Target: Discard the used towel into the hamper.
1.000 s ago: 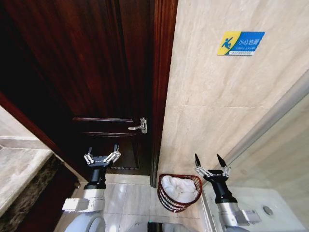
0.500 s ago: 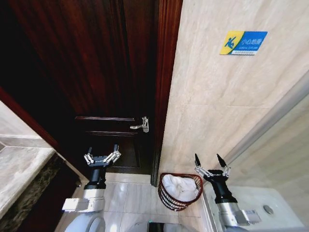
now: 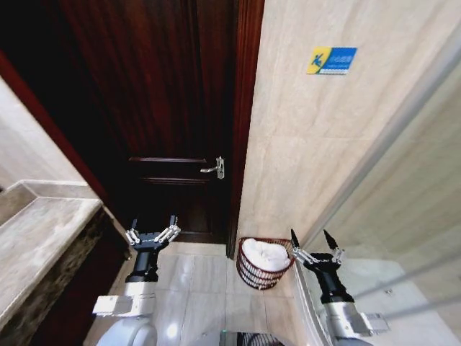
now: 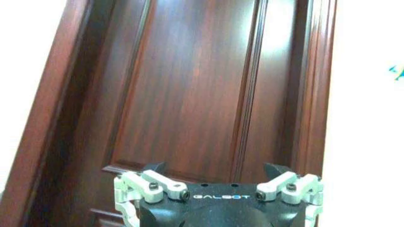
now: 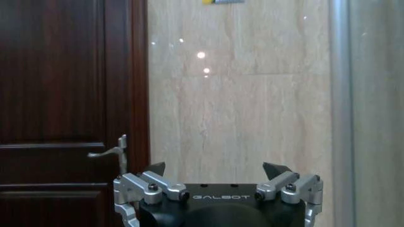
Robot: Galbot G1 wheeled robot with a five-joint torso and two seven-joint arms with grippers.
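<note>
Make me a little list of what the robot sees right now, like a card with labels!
Place: bathroom, dark wooden door, tiled wall
Hamper: on the floor by the door frame
Towel: white, inside the hamper
Left end effector: open, holding nothing, before the door
Right end effector: open, holding nothing, beside the hamper
Wall sign: blue and yellow, high up

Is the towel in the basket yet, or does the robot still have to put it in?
It looks done. A white towel already lies in the hamper on the floor by the wall. Nothing is in hand: the left gripper and the right gripper are both open and empty, held up in front of the robot, the right one just beside the hamper. Nothing looks left to do.
</note>
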